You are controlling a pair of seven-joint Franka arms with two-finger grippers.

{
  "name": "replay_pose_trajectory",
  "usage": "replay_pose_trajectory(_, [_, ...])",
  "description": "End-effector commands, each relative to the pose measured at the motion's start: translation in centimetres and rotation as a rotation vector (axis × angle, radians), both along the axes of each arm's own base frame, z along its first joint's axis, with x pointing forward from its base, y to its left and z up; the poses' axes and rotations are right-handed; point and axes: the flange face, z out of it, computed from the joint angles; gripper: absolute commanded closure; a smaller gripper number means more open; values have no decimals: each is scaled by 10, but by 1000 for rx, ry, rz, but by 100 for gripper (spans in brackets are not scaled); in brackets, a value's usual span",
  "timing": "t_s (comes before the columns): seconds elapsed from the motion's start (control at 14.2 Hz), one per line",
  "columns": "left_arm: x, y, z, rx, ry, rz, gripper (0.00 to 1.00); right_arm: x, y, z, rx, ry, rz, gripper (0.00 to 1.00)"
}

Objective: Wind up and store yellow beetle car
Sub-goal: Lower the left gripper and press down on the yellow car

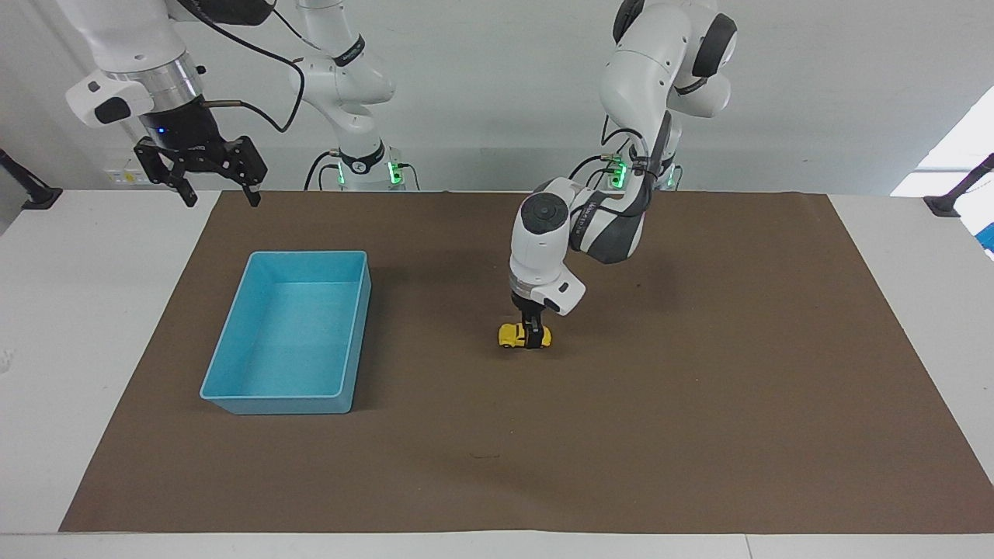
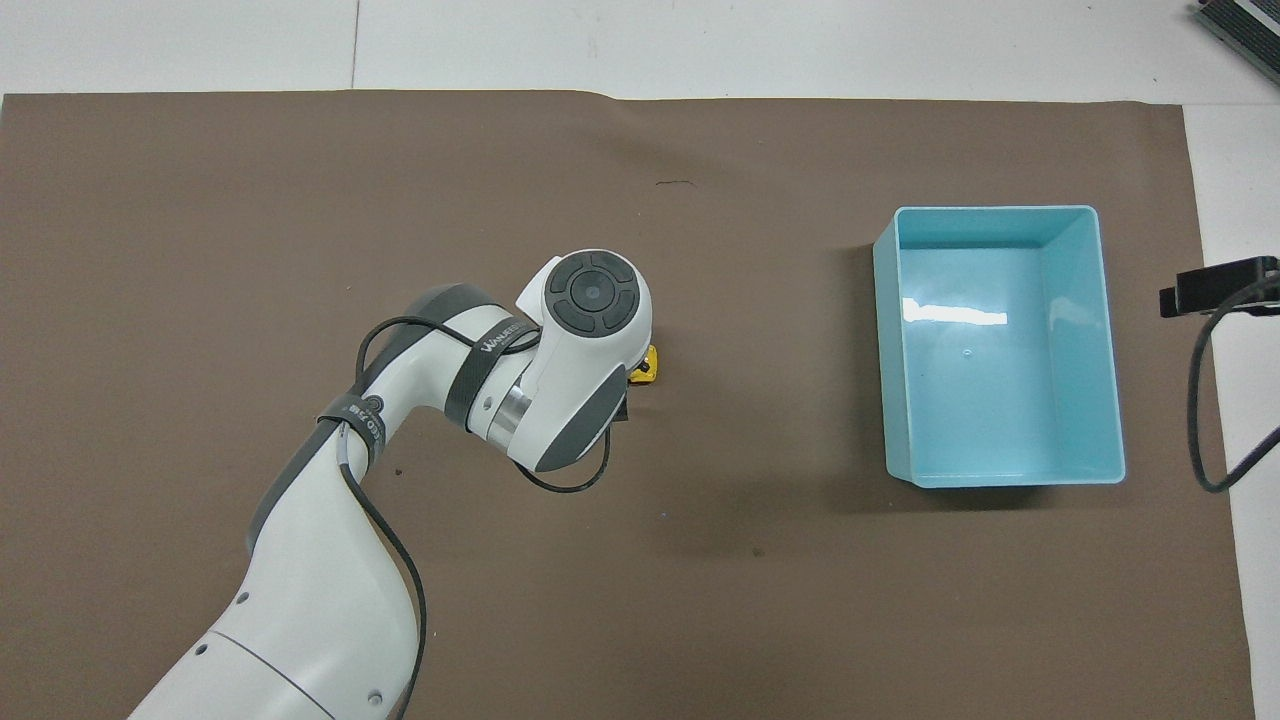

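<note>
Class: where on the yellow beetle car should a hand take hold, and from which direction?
Across the yellow beetle car's flat sides at mid-body, from straight above: its roof is rounded and it stands on its wheels. The left hand is there now.
</note>
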Motion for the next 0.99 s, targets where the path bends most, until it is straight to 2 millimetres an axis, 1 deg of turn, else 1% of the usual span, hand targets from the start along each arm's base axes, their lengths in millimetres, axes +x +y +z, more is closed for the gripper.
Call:
replay_pose_trajectory(0.0, [-4,1,-2,20,-9,7,37,1,1,2,1,-8,-19,0])
replay_pose_trajectory(0.07, [-4,1,-3,21,-8,7,45,2,1,1,1,-6,-19,0])
replay_pose_trajectory(0.14, [-4,1,-3,21,-8,7,54,2,2,2,1,-8,-18,0])
replay_pose_trajectory(0.28, [-3,2,-3,23,-8,8,66,2,2,2,1,-8,-18,0])
replay_pose_trajectory(0.35, [-3,2,-3,23,-8,8,68,2,2,2,1,-8,-18,0])
replay_pose_trajectory(0.49, [-2,5,-3,28,-2,11,68,2,2,2,1,-8,-18,0])
replay_pose_trajectory(0.78, [2,18,-10,43,10,15,68,2,2,2,1,-8,-18,0])
replay_pose_trajectory(0.92, [8,35,-15,76,4,14,68,2,2,2,1,-8,-18,0])
